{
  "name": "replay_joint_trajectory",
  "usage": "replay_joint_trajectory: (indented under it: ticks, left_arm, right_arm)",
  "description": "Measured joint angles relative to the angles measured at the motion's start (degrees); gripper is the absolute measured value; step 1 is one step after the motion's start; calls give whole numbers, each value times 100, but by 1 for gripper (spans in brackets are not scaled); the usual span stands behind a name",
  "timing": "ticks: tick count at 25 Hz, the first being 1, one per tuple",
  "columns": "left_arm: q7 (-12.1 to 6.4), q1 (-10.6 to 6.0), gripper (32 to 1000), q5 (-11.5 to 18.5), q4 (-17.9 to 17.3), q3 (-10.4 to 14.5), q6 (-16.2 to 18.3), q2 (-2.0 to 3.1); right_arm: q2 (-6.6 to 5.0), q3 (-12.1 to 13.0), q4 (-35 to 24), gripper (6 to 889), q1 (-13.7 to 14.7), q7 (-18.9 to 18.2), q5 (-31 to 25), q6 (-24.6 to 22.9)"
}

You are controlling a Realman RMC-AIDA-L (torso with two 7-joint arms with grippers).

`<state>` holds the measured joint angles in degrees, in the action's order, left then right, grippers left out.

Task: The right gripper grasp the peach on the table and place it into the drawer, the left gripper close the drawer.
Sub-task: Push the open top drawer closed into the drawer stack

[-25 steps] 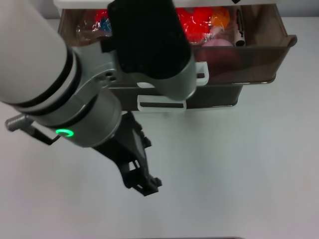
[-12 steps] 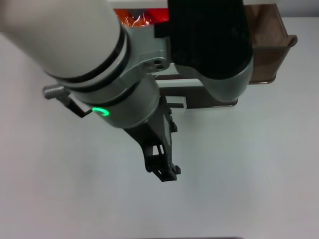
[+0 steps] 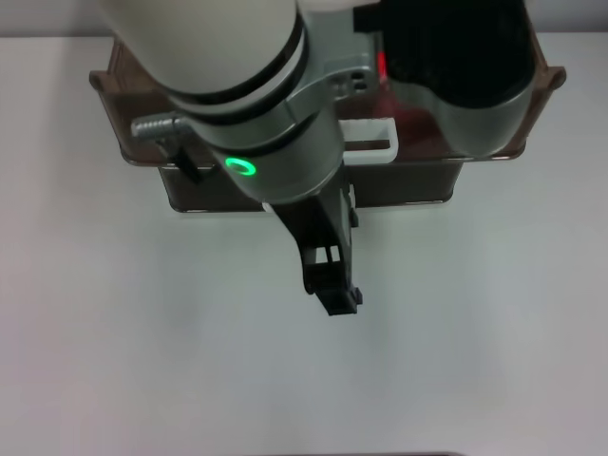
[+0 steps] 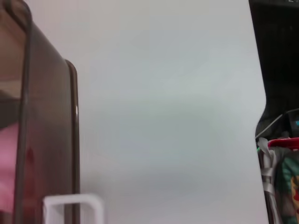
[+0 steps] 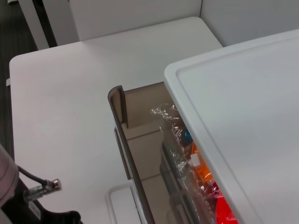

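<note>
The top drawer is pulled out, smoky-brown, with its white loop handle towards me. My left arm with the green ring crosses over it and hides most of the inside. The left gripper hangs over the white table just in front of the drawers, open and holding nothing. In the left wrist view a pink shape, the peach, shows through the drawer wall beside the handle. The right wrist view looks down on the open drawer. The right gripper is out of view.
A second brown drawer sits shut below the open one. Colourful wrapped items lie in the open drawer under the cabinet's white top. Past the table's edge is dark clutter.
The left arm has swung to the right and towards the drawers. Its gripper moved right and farther from me, and the arm now covers the drawer's contents.
</note>
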<state>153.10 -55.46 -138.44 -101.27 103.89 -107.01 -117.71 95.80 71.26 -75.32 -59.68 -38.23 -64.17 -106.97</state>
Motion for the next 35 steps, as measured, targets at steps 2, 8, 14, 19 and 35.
replay_joint_trajectory:
  ticks: [2,8,14,19,35]
  left_arm:
    - [9,-75,754,4,42,-15,6,-4]
    - [-43,-203,755,-28,315,-15,104,-6]
    - [-127,-311,754,-60,597,-21,241,7]
    - [-168,-358,754,-121,718,-21,288,10]
    - [-424,-652,751,-230,1258,-426,575,16]
  right_arm:
    - [0,1,0,722,0,0,0,0]
    - [0,3,0,721,0,0,1,0]
    - [0,11,0,721,-13,8,1,1]
    - [0,26,0,721,-16,9,1,1]
    - [0,63,3,719,-17,27,1,1]
